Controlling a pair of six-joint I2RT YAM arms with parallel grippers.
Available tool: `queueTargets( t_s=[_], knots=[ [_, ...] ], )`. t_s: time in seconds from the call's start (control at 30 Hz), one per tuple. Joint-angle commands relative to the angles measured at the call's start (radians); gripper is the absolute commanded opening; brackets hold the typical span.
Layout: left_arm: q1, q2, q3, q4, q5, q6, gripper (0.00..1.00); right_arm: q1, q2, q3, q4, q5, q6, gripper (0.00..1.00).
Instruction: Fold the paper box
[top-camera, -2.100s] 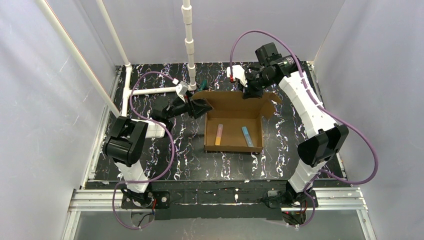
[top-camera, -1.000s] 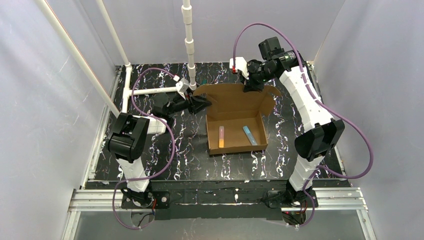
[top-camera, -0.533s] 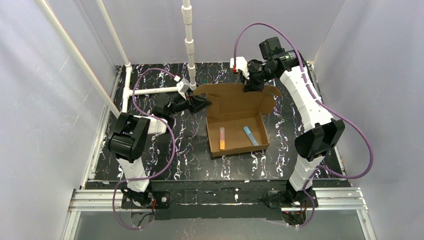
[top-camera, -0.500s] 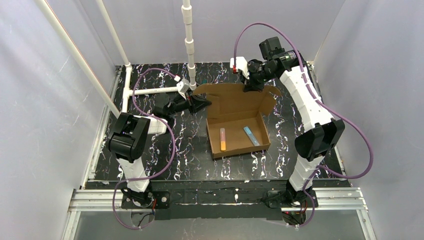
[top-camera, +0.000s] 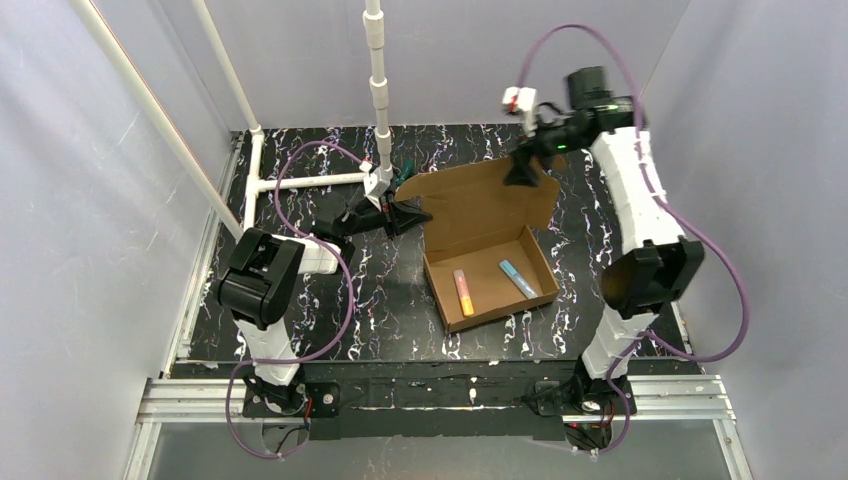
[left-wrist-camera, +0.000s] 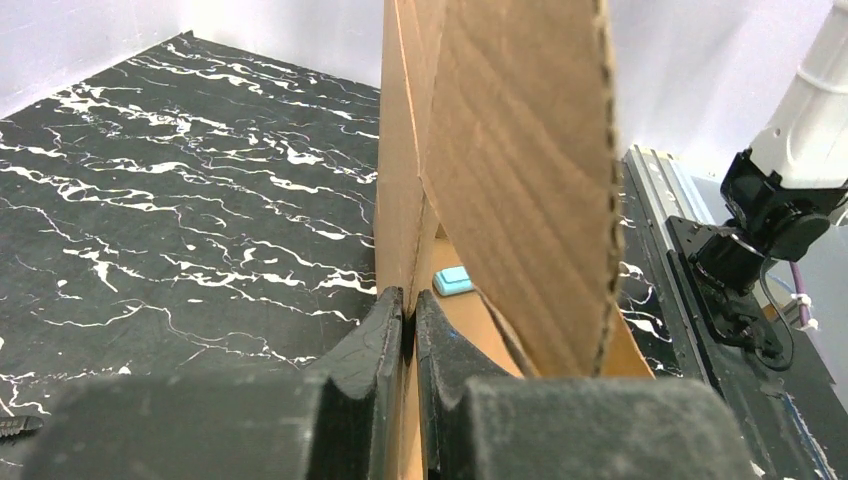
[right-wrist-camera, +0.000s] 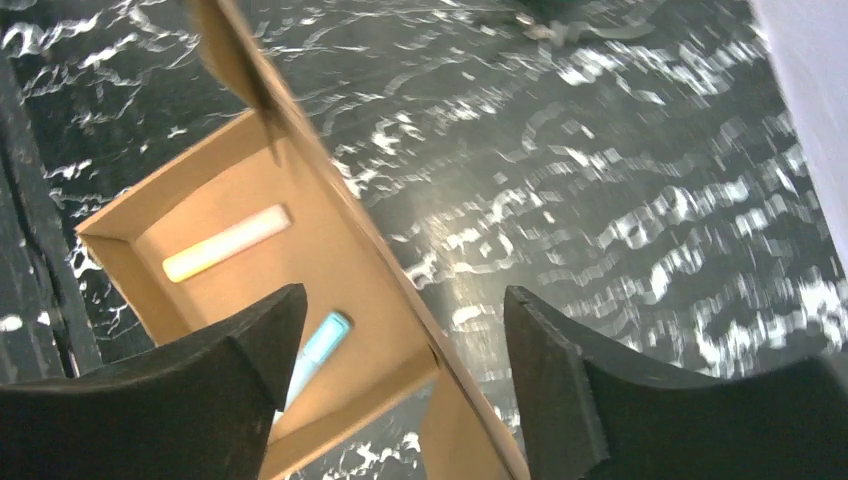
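Observation:
The paper box (top-camera: 478, 205) is brown corrugated cardboard, its shallow tray on the black marbled table right of centre and its lid tilted up at the far side. An orange marker (top-camera: 463, 292) and a blue marker (top-camera: 517, 279) lie in the tray. My left gripper (top-camera: 420, 213) is shut on the lid's left flap; the left wrist view shows the cardboard wall (left-wrist-camera: 400, 200) pinched between the fingers (left-wrist-camera: 375, 330). My right gripper (top-camera: 523, 172) is open above the lid's far right corner. In the right wrist view the lid's edge (right-wrist-camera: 330, 190) runs between the spread fingers (right-wrist-camera: 255, 345), touching neither.
A white pipe frame (top-camera: 300, 181) and an upright white pole (top-camera: 378, 90) stand at the back left, close behind my left gripper. Pale walls close in three sides. A metal rail (top-camera: 440, 395) with both arm bases runs along the near edge.
My right gripper has opened, let go of the lid and risen to the right. The left gripper has shut on the flap. The box has slid right and turned slightly.

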Motion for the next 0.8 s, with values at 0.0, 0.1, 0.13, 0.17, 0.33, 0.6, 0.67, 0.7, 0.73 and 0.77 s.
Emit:
queueTargets(
  t_s=[0.0, 0.1, 0.13, 0.17, 0.33, 0.6, 0.67, 0.7, 0.73, 0.77],
  knots=[
    [-0.002, -0.042, -0.017, 0.003, 0.006, 0.052, 0.0, -0.277, -0.179, -0.086, 0.04, -0.182, 0.097, 0.85],
    [-0.003, -0.048, -0.019, 0.004, 0.006, 0.054, 0.0, -0.378, -0.302, -0.279, 0.201, -0.146, 0.144, 0.86],
    [-0.003, -0.053, -0.021, 0.003, 0.006, 0.059, 0.0, -0.42, -0.335, -0.339, 0.262, -0.133, 0.177, 0.86],
    [-0.003, -0.058, -0.025, 0.003, 0.006, 0.063, 0.0, -0.454, -0.364, -0.403, 0.337, -0.121, 0.219, 0.87],
    [-0.003, -0.082, -0.037, 0.001, 0.013, 0.075, 0.0, -0.572, -0.441, -0.717, 0.759, -0.089, 0.386, 0.82],
    [-0.003, -0.091, -0.036, 0.001, 0.013, 0.072, 0.0, -0.461, -0.245, -0.737, 0.755, -0.186, 0.208, 0.5],
    [-0.003, -0.096, -0.039, 0.001, 0.012, 0.07, 0.0, -0.428, -0.233, -0.734, 0.717, -0.239, 0.161, 0.52],
    [-0.004, -0.1, -0.041, 0.001, 0.012, 0.069, 0.0, -0.409, -0.237, -0.742, 0.705, -0.259, 0.147, 0.57],
    [-0.003, -0.101, -0.042, 0.001, 0.013, 0.069, 0.0, -0.39, -0.245, -0.752, 0.687, -0.278, 0.13, 0.65],
    [-0.004, -0.102, -0.044, 0.001, 0.015, 0.071, 0.0, -0.369, -0.255, -0.767, 0.68, -0.285, 0.104, 0.7]
  ],
)
